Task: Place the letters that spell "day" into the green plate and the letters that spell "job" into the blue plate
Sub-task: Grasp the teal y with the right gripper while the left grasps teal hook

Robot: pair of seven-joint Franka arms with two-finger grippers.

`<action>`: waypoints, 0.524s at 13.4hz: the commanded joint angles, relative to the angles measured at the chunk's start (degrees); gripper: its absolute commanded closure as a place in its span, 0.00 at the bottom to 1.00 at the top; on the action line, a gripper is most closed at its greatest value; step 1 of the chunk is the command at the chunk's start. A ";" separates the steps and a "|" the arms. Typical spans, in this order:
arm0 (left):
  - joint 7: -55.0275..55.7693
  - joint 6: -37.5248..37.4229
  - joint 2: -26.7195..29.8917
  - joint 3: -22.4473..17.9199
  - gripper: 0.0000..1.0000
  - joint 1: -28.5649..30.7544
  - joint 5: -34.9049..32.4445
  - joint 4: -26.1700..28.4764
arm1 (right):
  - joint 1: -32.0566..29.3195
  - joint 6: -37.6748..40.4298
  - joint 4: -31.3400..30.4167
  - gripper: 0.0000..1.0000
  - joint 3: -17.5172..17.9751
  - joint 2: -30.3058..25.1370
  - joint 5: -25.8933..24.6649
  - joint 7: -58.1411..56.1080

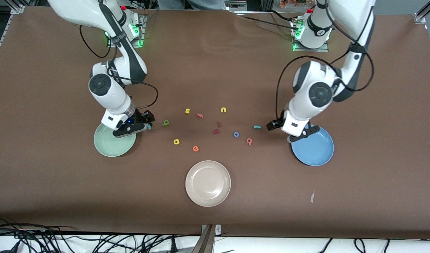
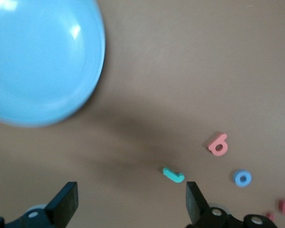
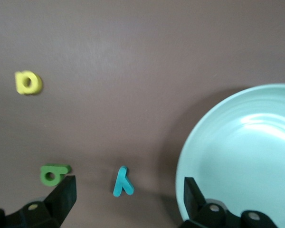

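Note:
My right gripper (image 1: 130, 130) hangs open over the edge of the green plate (image 1: 111, 144), with the teal y (image 3: 123, 181) on the table between its fingers, untouched. The olive-green letter (image 3: 52, 174) and the yellow stemmed letter (image 3: 27, 82) lie farther toward the table's middle. My left gripper (image 1: 304, 135) is open over the table beside the blue plate (image 1: 315, 149). The teal j (image 2: 173, 175) lies close to one finger (image 2: 194, 202). The pinkish-red b (image 2: 218, 144) and the blue o (image 2: 242, 178) lie a little past it. Both plates hold nothing.
A beige plate (image 1: 208, 182) sits nearer the front camera, mid-table. Other letters lie scattered in the middle: yellow s (image 1: 187, 111), pink f (image 1: 200, 115), yellow u (image 1: 223, 110), orange e (image 1: 195, 148) and two dark red letters (image 1: 216, 130). A scrap of paper (image 1: 312, 196) lies near the front edge.

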State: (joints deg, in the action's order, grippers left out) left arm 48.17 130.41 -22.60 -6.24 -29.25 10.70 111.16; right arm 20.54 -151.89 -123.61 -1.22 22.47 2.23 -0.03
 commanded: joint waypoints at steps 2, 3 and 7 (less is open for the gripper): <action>28.57 7.65 -4.72 -0.44 0.00 -2.83 -2.00 0.11 | -0.23 -2.62 -1.46 0.01 1.04 0.64 0.14 0.65; 33.52 8.98 -5.95 -0.44 0.00 -2.83 -1.92 -0.07 | -0.23 -3.14 -1.46 0.01 1.04 0.82 0.14 0.65; 49.89 9.78 -8.60 -0.53 0.00 -2.83 -1.83 -2.08 | -0.15 -6.57 -2.60 0.08 1.39 1.79 0.23 0.91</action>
State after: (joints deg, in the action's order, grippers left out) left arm 90.91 140.47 -30.45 -6.33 -31.77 10.10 111.08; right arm 20.54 -155.95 -124.70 -0.37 24.39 2.23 0.10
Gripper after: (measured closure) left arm 0.000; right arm 0.031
